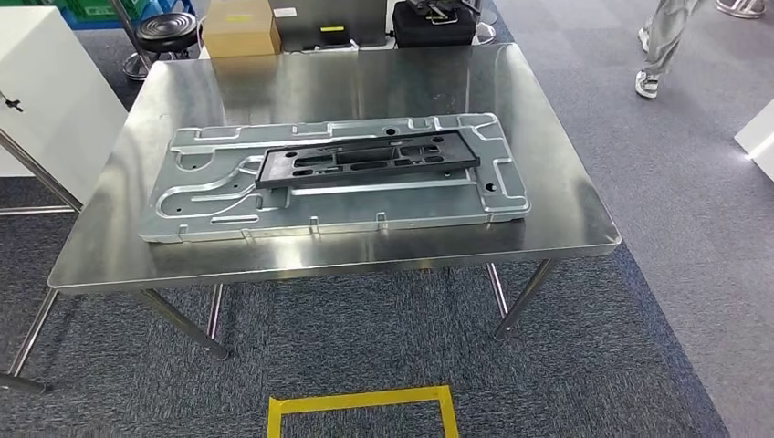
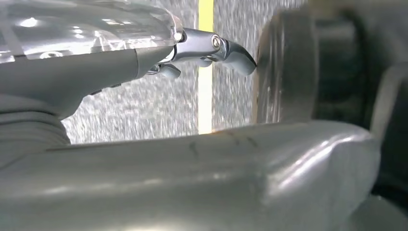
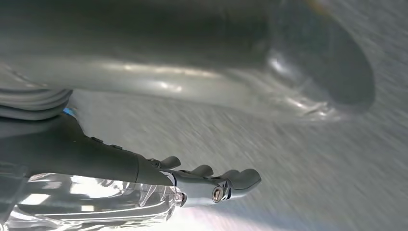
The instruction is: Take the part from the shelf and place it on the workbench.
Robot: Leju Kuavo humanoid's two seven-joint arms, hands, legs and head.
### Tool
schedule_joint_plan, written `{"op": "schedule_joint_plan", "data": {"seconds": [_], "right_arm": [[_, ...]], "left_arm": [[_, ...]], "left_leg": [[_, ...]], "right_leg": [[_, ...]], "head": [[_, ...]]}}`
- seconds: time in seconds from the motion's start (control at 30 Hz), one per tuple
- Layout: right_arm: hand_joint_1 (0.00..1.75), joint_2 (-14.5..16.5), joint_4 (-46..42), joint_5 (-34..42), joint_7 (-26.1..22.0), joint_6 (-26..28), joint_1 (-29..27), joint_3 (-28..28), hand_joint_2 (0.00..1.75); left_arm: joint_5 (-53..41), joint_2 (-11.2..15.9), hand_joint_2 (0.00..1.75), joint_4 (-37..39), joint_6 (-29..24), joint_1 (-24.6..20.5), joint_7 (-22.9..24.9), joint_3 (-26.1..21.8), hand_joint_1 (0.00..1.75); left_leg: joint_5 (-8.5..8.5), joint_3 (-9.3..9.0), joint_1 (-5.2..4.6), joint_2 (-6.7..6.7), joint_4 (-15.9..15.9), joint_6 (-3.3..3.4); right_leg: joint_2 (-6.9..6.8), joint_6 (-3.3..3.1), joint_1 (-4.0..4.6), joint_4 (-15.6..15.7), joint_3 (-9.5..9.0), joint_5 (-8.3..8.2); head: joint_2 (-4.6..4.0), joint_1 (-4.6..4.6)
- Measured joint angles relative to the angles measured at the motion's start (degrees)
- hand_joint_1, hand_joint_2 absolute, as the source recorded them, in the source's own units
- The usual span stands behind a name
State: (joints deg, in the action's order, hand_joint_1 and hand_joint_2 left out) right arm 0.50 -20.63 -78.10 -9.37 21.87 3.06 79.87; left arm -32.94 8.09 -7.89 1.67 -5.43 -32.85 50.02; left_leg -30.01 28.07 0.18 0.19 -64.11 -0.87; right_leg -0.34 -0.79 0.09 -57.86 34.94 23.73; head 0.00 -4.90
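Black part (image 1: 367,161) lies flat on a large grey metal panel (image 1: 338,205), centre of the head view, on the steel desk (image 1: 548,228). Left hand (image 2: 211,53) hangs over carpet, fingers apart, holding nothing. Right hand (image 3: 211,185) likewise, fingers loosely extended, empty. Yellow tape outline (image 1: 362,406) on floor, lower centre. Person's legs (image 1: 662,46) upper right.

Around the work area
A cardboard box (image 1: 240,27), black stool (image 1: 168,30) and black case (image 1: 434,25) stand on grey carpet; yellow tape (image 1: 363,406) marks the floor.
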Motion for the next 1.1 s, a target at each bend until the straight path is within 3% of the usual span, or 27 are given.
{"op": "schedule_joint_plan", "data": {"seconds": [0.07,0.1,0.17,0.2,0.23,0.3,0.33,0.37,0.4,0.47,0.53,0.57,0.6,0.67,0.7,0.73,0.8,0.83,0.87,0.93,0.97,1.0,1.07,1.1], "right_arm": [[0.0,0.1,1.5,-1.0,3.1,-2.0,0.0,-0.1,0.0],[0.0,0.3,2.3,-1.7,4.5,-3.1,0.0,-0.2,0.0],[0.0,0.8,3.7,-2.7,6.8,-5.4,-0.1,-0.6,0.0],[0.0,1.2,4.3,-2.9,7.6,-6.6,-0.1,-0.7,0.0],[0.0,1.5,4.9,-2.9,8.2,-7.5,-0.1,-0.8,0.0],[0.0,2.1,5.7,-2.5,8.6,-8.7,0.0,-0.8,0.0],[0.0,2.3,6.1,-2.4,8.7,-9.1,0.1,-0.8,0.0],[0.0,2.5,6.3,-2.3,8.7,-9.6,0.2,-0.8,0.0],[0.0,2.6,6.6,-2.3,8.7,-10.1,0.3,-0.8,0.0],[0.0,2.7,6.9,-2.2,8.3,-11.5,0.5,-0.8,0.0],[0.0,2.8,7.1,-2.3,7.1,-12.7,0.9,-1.0,0.0],[0.0,2.8,7.1,-2.3,6.4,-13.1,1.1,-1.1,0.0],[0.0,2.9,7.2,-2.4,5.9,-13.5,1.3,-1.2,0.0],[0.0,3.0,7.4,-2.9,5.9,-14.0,1.4,-1.4,0.0],[0.0,3.0,7.5,-3.2,6.3,-14.3,1.4,-1.6,0.0],[0.0,3.1,7.5,-3.6,7.0,-14.6,1.4,-1.8,0.0],[0.0,3.1,7.6,-4.2,8.4,-15.0,1.3,-2.2,0.0],[0.0,3.1,7.7,-4.4,9.1,-15.1,1.3,-2.4,0.0],[0.0,3.1,7.8,-4.6,9.6,-15.2,1.3,-2.6,0.0],[0.0,3.1,7.8,-4.9,10.3,-15.4,1.3,-3.0,0.0],[0.0,3.1,7.8,-5.0,10.5,-15.5,1.3,-3.2,0.0],[0.0,3.1,7.9,-5.1,10.6,-15.6,1.3,-3.3,0.0],[0.0,3.1,7.9,-5.1,10.5,-15.7,1.3,-3.5,0.0],[0.0,3.2,7.9,-5.1,10.3,-15.7,1.3,-3.5,0.0]], "left_arm": [[0.0,0.0,0.0,0.0,0.3,-0.2,-0.2,0.3,0.0],[0.0,-0.1,0.0,0.0,0.5,-0.3,-0.2,0.6,0.0],[0.1,-0.3,0.0,0.0,0.7,-0.4,-0.2,1.3,0.0],[0.1,-0.4,0.0,0.0,0.8,-0.5,-0.1,1.6,0.0],[0.1,-0.4,0.0,0.0,0.8,-0.7,0.0,2.0,0.0],[0.1,-0.4,0.0,0.0,0.8,-1.0,0.2,2.6,0.0],[0.1,-0.5,0.0,0.0,0.8,-1.1,0.4,2.8,0.0],[0.1,-0.5,0.0,0.0,0.8,-1.1,0.5,2.9,0.0],[0.1,-0.5,0.0,0.0,0.8,-1.2,0.6,3.1,0.0],[0.1,-0.4,0.0,0.0,0.8,-1.3,0.7,3.5,0.0],[0.1,-0.4,0.0,0.0,0.8,-1.5,0.8,4.0,0.0],[0.1,-0.4,0.0,0.0,0.8,-1.6,0.8,4.2,0.0],[0.1,-0.4,0.0,0.0,0.8,-1.7,0.8,4.3,0.0],[0.1,-0.4,0.0,0.0,0.8,-1.8,1.0,4.4,0.0],[0.1,-0.4,0.0,0.0,0.8,-1.7,1.1,4.5,0.0],[0.1,-0.3,0.0,0.0,0.8,-1.6,1.2,4.5,0.0],[0.1,-0.3,0.0,0.0,0.8,-1.6,1.4,4.5,0.0],[0.1,-0.3,0.0,0.0,0.7,-1.6,1.4,4.6,0.0],[0.0,-0.3,0.0,0.0,0.7,-1.6,1.5,4.6,0.0],[0.0,-0.3,0.0,0.0,0.7,-1.6,1.5,4.6,0.0],[0.0,-0.3,0.0,0.0,0.7,-1.6,1.5,4.7,0.0],[0.0,-0.3,0.0,0.0,0.7,-1.7,1.5,4.7,0.0],[-0.1,-0.3,0.0,0.0,0.7,-1.9,1.5,4.8,0.0],[-0.1,-0.3,0.0,0.0,0.7,-2.0,1.5,4.9,0.0]], "left_leg": [[-1.5,-4.12,-0.26,-0.01,6.4,0.7],[-1.89,-4.62,-0.41,0.0,7.7,1.08],[-0.95,-3.69,-0.31,0.16,7.8,1.94],[-0.23,-3.02,-0.22,0.28,7.9,2.34],[0.55,-2.21,-0.12,0.4,8.0,2.67],[1.99,-0.41,-0.12,0.52,7.9,2.99],[2.69,0.53,-0.13,0.54,7.8,2.96],[3.35,1.51,-0.13,0.56,7.6,2.88],[3.93,2.48,-0.11,0.58,7.3,2.76],[4.97,4.37,-0.06,0.56,6.6,2.41],[5.9,5.79,-0.16,0.53,5.9,1.83],[6.4,6.23,-0.2,0.54,5.8,1.48],[6.98,6.53,-0.21,0.56,5.8,1.09],[7.53,7.05,-0.12,0.51,5.8,0.37],[6.52,7.48,-0.07,0.42,5.3,0.11],[4.45,8.09,-0.04,0.32,3.8,-0.07],[-1.8,9.63,0.03,0.2,-2.4,-0.31],[-3.91,10.12,0.04,0.19,-6.1,-0.42],[-4.59,10.15,0.04,0.18,-9.0,-0.49],[-1.76,7.79,0.04,0.17,-9.5,-0.41],[-0.11,5.42,0.04,0.17,-7.1,-0.26],[0.31,2.12,-0.03,0.17,-3.1,-0.05],[-1.36,-3.11,-0.26,0.13,4.8,0.7],[-2.27,-4.39,-0.43,0.13,7.1,1.18]], "right_leg": [[-0.04,0.54,0.11,-0.7,0.84,-0.86],[-0.05,0.86,0.14,-0.8,1.04,-1.36],[0.06,1.54,-0.01,-0.9,1.56,-1.56],[0.13,1.91,-0.12,-1.7,2.05,-0.12],[0.2,2.28,-0.28,-3.5,2.71,2.47],[0.21,2.93,-0.64,-9.9,3.99,8.73],[0.21,3.18,-0.77,-13.2,4.27,10.37],[0.2,3.36,-0.89,-15.4,3.99,10.41],[0.2,3.47,-0.98,-16.1,3.06,9.21],[0.22,3.4,-1.1,-11.9,-1.61,5.88],[0.33,2.82,-0.91,-3.7,-7.52,6.07],[0.38,2.44,-0.74,-0.7,-9.22,6.94],[0.41,2.0,-0.54,1.0,-9.89,7.57],[0.29,1.12,-0.61,1.7,-9.21,6.86],[0.17,0.66,-0.68,1.8,-8.64,6.19],[0.03,0.25,-0.77,2.0,-7.97,5.49],[-0.17,-0.26,-0.57,1.9,-6.22,4.07],[-0.22,-0.37,-0.45,1.8,-5.25,3.33],[-0.23,-0.39,-0.31,1.7,-4.18,2.58],[-0.2,-0.25,-0.16,1.1,-1.94,1.27],[-0.19,-0.11,-0.12,0.7,-0.89,0.73],[-0.16,0.12,-0.03,0.2,0.04,0.24],[-0.23,0.68,0.1,-0.6,1.23,-0.7],[-0.27,1.0,0.14,-0.7,1.5,-1.27]], "head": [[0.0,-0.01],[0.0,0.0],[0.0,0.0],[0.0,0.01],[0.0,0.01],[0.0,0.02],[0.0,0.01],[0.0,0.01],[0.0,0.02],[0.0,0.01],[0.0,0.01],[0.0,0.01],[0.0,0.01],[0.0,0.01],[0.0,0.02],[0.0,0.01],[0.0,0.01],[0.0,0.0],[0.0,0.01],[0.0,0.01],[0.0,0.01],[0.0,0.0],[0.0,0.0],[0.0,0.0]]}}
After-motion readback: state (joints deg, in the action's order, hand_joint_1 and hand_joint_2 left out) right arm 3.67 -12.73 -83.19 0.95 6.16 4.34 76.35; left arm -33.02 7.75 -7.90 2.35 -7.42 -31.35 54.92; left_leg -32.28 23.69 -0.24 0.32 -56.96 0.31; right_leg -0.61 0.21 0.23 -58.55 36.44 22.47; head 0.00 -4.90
